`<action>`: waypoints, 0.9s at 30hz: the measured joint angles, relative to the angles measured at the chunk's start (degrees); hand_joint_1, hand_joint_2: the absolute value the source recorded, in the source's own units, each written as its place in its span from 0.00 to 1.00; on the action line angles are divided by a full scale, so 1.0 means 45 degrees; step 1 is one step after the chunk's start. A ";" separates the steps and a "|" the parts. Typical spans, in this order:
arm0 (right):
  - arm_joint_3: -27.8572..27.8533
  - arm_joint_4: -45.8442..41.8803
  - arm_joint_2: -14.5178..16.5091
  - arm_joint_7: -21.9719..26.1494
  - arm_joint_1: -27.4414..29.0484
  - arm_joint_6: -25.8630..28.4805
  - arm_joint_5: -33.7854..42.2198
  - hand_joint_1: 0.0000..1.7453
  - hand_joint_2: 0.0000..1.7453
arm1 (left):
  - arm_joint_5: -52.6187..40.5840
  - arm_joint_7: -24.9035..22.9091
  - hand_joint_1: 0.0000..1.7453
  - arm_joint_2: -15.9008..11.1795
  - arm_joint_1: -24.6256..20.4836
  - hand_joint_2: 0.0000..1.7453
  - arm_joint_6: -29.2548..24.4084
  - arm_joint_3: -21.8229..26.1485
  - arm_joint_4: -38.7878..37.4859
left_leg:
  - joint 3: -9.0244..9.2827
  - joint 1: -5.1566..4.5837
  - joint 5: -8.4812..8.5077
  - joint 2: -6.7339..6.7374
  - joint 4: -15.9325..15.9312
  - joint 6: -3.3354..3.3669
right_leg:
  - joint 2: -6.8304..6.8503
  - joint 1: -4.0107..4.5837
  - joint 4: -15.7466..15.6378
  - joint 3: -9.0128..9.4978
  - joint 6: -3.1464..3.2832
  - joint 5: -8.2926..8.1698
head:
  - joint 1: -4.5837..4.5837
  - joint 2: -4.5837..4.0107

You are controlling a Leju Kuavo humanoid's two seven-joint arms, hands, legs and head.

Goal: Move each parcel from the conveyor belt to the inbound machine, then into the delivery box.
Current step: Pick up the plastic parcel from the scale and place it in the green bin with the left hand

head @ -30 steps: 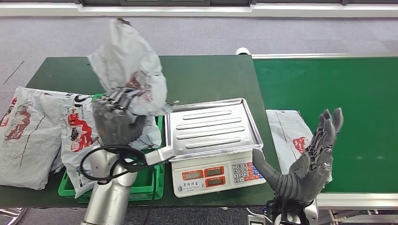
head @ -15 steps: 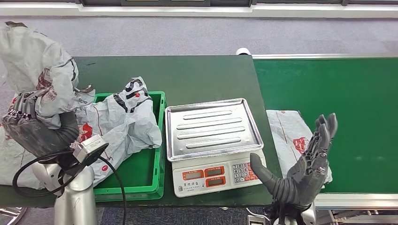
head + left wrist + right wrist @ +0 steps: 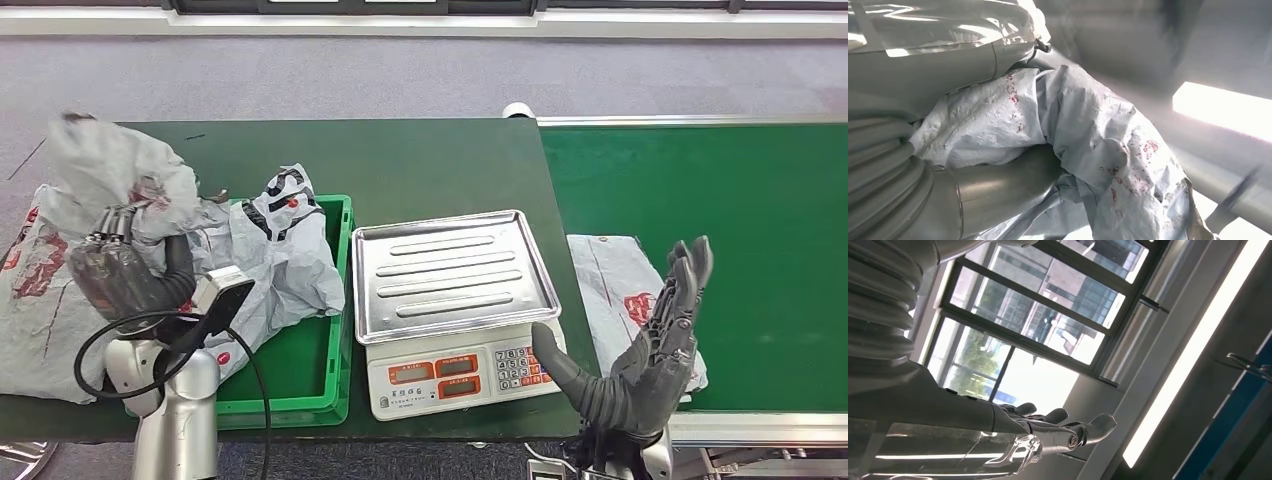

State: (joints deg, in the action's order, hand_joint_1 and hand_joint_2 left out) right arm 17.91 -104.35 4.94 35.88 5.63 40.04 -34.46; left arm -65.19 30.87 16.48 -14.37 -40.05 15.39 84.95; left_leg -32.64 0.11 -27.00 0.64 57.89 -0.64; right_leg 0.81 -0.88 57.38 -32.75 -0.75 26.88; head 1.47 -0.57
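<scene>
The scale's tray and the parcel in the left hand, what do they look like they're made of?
Scale tray: apparently brushed metal, silvery with a soft sheen and pressed ribs. Parcel held by the left hand: probably thin grey plastic film, crumpled, creased, slightly glossy, with red print.

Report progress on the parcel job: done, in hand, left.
Done: one grey parcel lies in the green delivery box, more lie on the table left of it, and the scale tray is bare. In hand: the left hand grips a crumpled parcel above the pile. Left: one parcel on the conveyor belt, beside the open right hand.
</scene>
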 joint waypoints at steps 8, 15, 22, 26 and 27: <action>0.0119 0.0167 -0.0339 -0.1263 -0.0375 -0.0171 -0.0752 0.00 1.00 | -0.0630 -0.3210 0.76 -0.0059 -0.0754 1.00 0.0017 0.0176 -0.4651 | 0.0080 -0.0038 -0.0012 -0.0073 -0.0014 0.0013 | 0.0070 -0.0041 -0.0002 0.0127 -0.0019 0.0034 | 0.0002 0.0000; -0.0068 0.0448 -0.0427 -0.2731 -0.0335 -0.0904 -0.2820 0.00 0.75 | 0.1630 -0.4305 0.00 -0.0290 -0.0481 0.00 0.0364 -0.0912 -0.5068 | 0.0314 -0.0062 -0.0151 -0.0063 -0.0060 0.0020 | 0.0062 -0.0073 -0.0010 0.0428 -0.0010 0.0175 | 0.0004 0.0000; -0.1354 0.0403 -0.0401 -0.4647 -0.0081 -0.2061 -0.5925 0.00 0.00 | 0.6327 -0.2757 0.00 -0.0366 0.1322 0.00 0.1395 -0.2203 -0.2294 | 0.0348 -0.0059 -0.0169 -0.0061 -0.0059 0.0018 | 0.0052 -0.0069 -0.0009 0.0411 -0.0016 0.0200 | 0.0004 0.0000; -0.2449 0.0996 -0.0695 -0.6426 -0.0320 -0.3692 -0.7690 0.00 0.00 | 0.8442 -0.2013 0.00 -0.0515 0.2558 0.00 0.2370 -0.2803 -0.0810 | 0.0283 -0.0052 -0.0134 -0.0053 -0.0036 0.0024 | 0.0051 -0.0060 -0.0005 0.0283 -0.0024 0.0164 | 0.0004 0.0000; -0.2689 0.1258 -0.0879 -0.6821 -0.0420 -0.4077 -0.7990 0.00 0.00 | 0.8964 -0.1825 0.00 -0.0565 0.2758 0.00 0.2601 -0.2908 -0.0528 | 0.0265 -0.0053 -0.0128 -0.0052 -0.0035 0.0027 | 0.0050 -0.0059 -0.0007 0.0270 -0.0028 0.0155 | 0.0004 0.0000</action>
State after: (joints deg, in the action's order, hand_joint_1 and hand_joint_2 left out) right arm 5.81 -98.69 0.99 5.19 3.74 21.70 -70.41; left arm -24.85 22.66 13.94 -1.95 -28.35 2.31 82.58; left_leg -31.45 -0.12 -27.58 0.41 57.74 -0.51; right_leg 1.03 -1.14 57.35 -31.54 -0.87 27.58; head 1.49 -0.57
